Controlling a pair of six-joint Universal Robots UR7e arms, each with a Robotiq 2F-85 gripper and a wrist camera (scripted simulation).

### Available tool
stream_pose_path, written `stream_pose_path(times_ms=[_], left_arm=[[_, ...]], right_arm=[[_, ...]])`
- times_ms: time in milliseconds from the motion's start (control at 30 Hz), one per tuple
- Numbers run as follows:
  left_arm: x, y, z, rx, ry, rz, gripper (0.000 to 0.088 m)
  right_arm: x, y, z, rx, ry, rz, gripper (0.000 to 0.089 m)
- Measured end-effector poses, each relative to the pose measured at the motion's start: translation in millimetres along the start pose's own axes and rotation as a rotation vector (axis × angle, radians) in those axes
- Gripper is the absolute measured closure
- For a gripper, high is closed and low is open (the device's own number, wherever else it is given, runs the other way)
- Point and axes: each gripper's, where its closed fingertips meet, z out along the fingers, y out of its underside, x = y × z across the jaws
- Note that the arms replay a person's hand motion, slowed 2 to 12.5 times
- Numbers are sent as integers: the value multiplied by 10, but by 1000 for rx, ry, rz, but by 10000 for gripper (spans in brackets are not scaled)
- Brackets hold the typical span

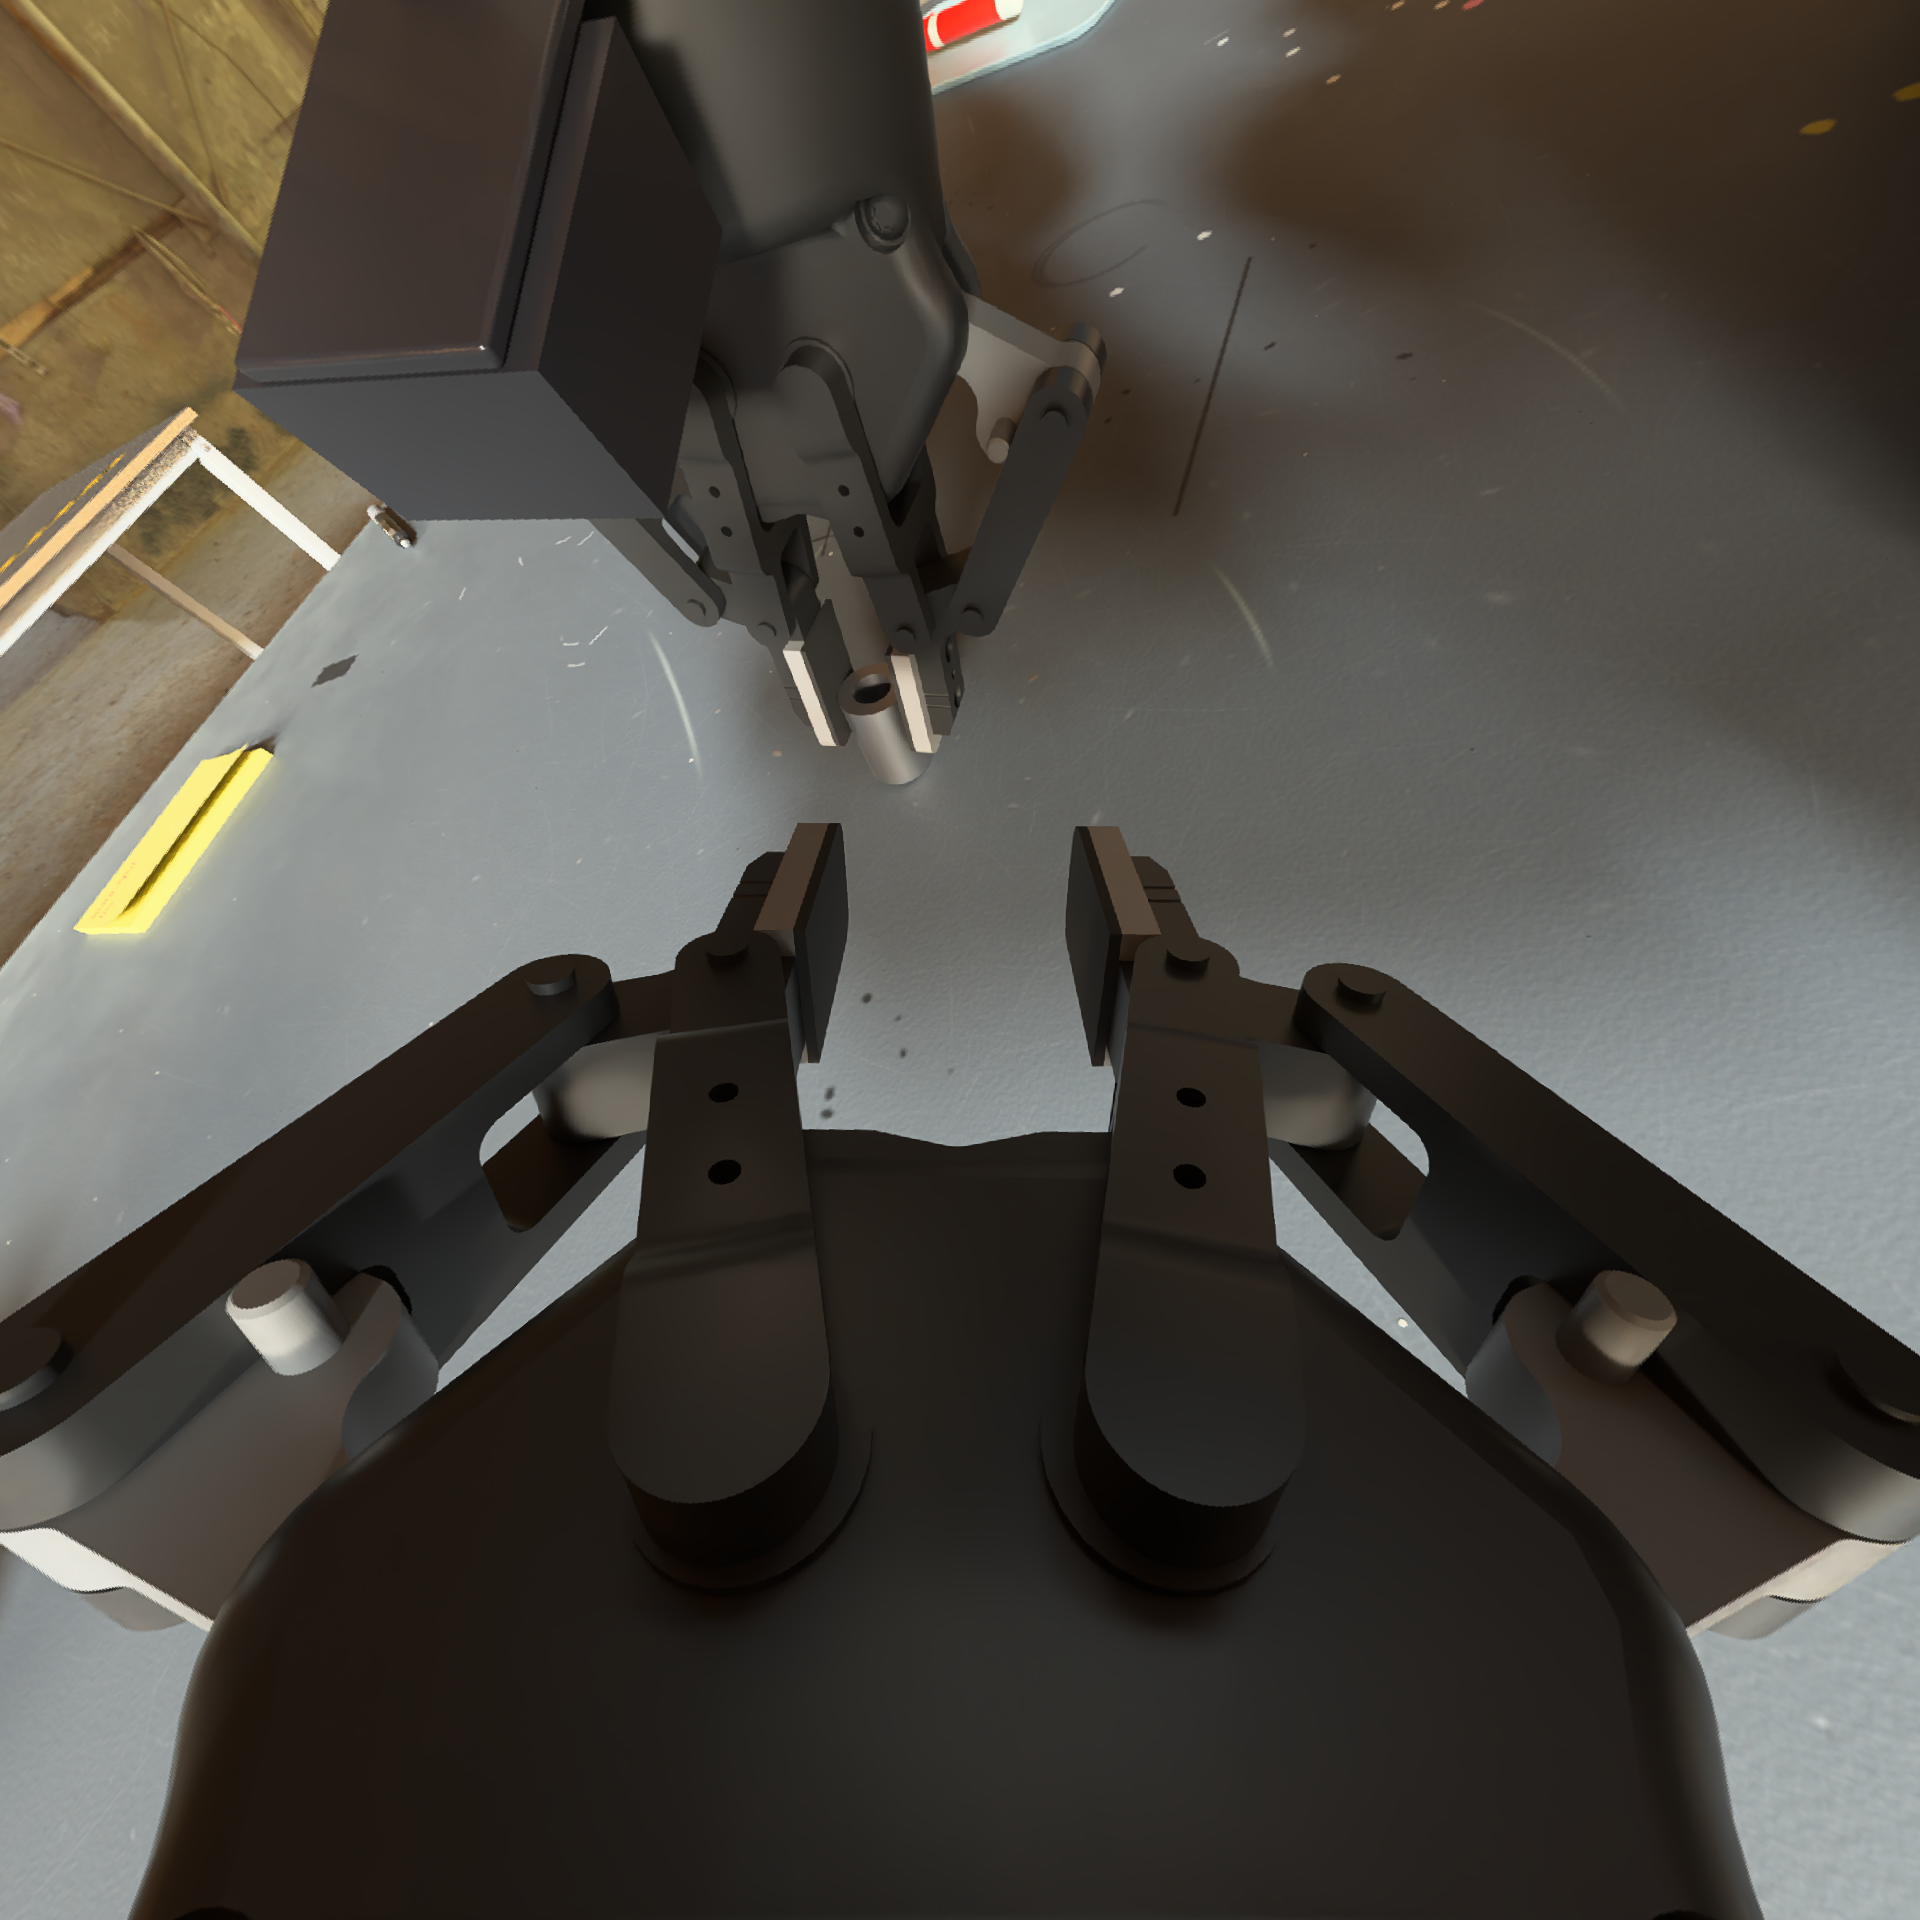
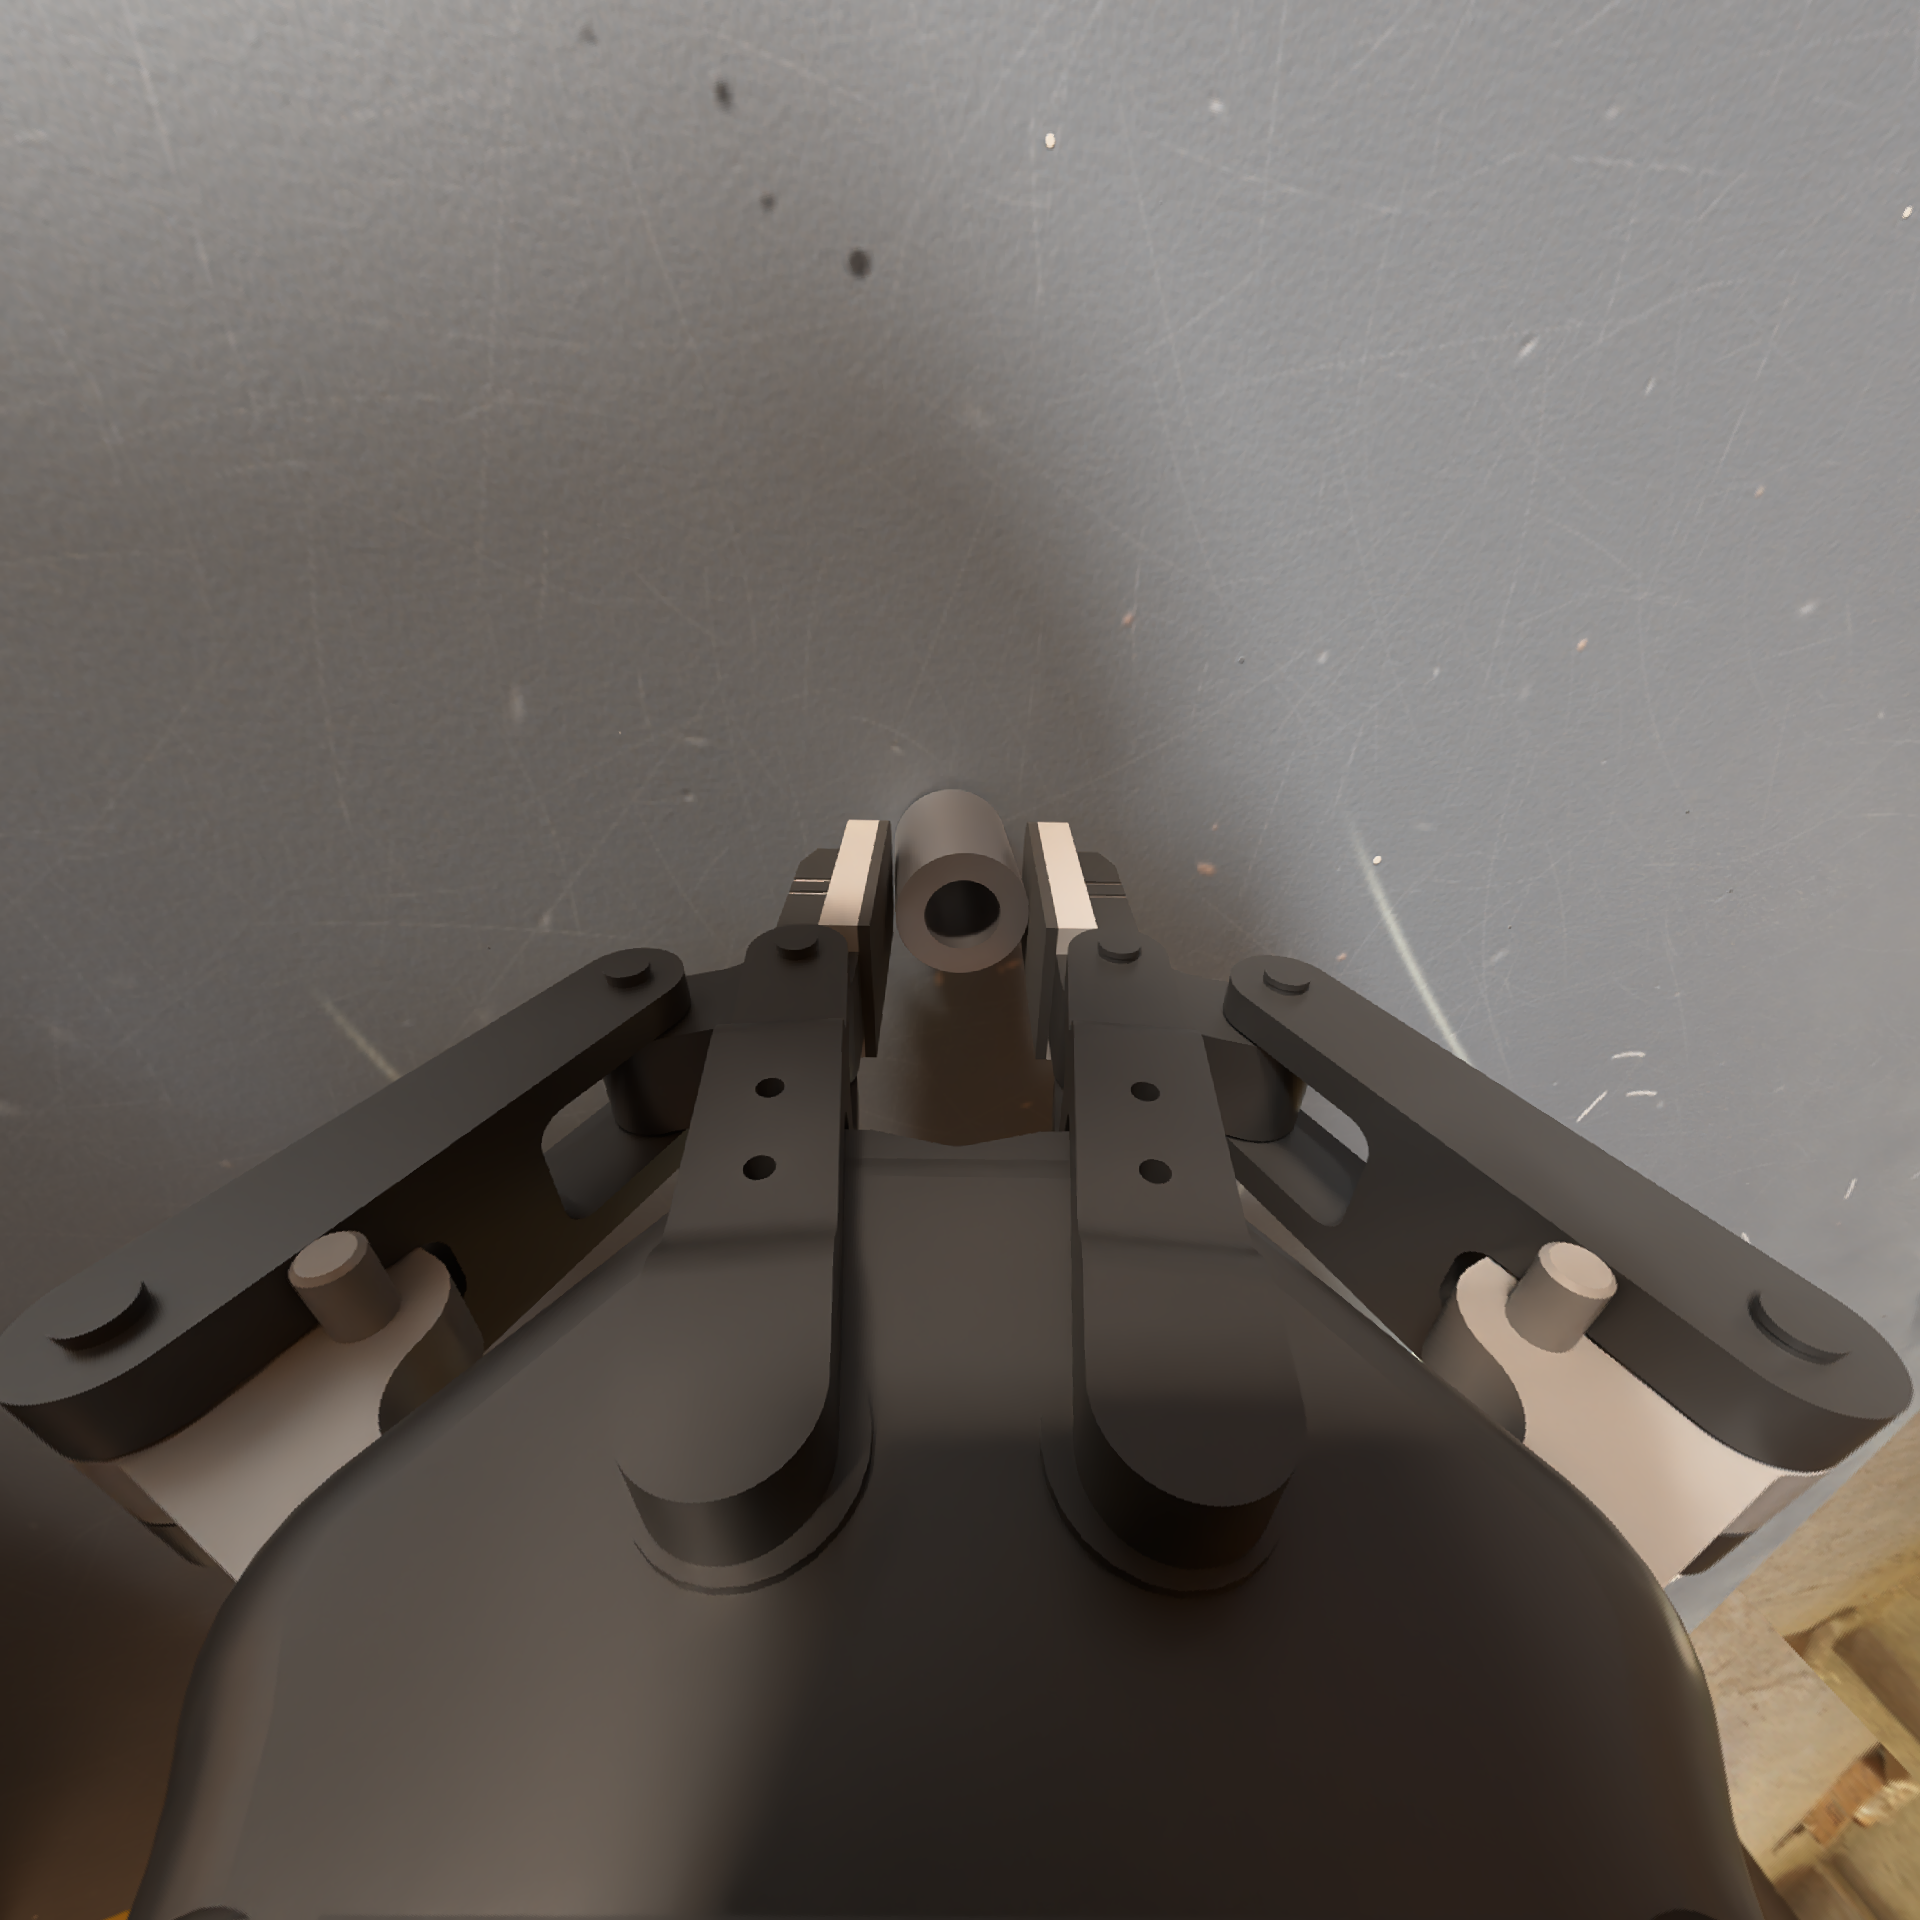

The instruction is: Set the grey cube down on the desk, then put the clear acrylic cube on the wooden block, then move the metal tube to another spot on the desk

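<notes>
In the right wrist view, the right gripper (image 2: 961, 899) sits at the centre of the frame with its two fingers pinching the metal tube (image 2: 958, 896) between their pale pads (image 2: 862, 873). The tube points along the fingers, its open hollow end facing the camera. Behind it the grey desk (image 2: 416, 416) fills the upper frame, scratched and speckled, with a soft shadow around the fingertips.

In the left wrist view, the left gripper (image 1: 956, 935) occupies the lower half of the frame, its fingers spread apart with nothing between them, only bare desk (image 1: 1455, 831) showing in the gap. Just above it, in the upper middle of the frame, the right gripper (image 1: 878, 696) comes down from the top, the metal tube (image 1: 881, 727) clamped between its pads, the tube's lower end at or just above the desk; contact cannot be told. A yellow pad (image 1: 171, 842) lies at the left edge near the desk's border. At the top edge, a red and white object (image 1: 966, 21) rests on a pale blue tray (image 1: 1049, 42).
</notes>
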Motion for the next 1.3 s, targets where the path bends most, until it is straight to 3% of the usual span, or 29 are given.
stream_pose_path(times_ms=[400,767,1033,1300], left_arm=[[-9,-3,-4,5,0,-8,496],[-13,-11,-8,9,-1,-11,496],[-12,-40,-18,26,11,-43,495],[-25,-81,-33,51,20,-90,494]], right_arm=[[-2,-43,-153,61,-10,23,675],[63,12,-643,176,-21,77,675],[239,267,-1062,252,2,167,675],[468,704,-1373,258,61,279,675]])
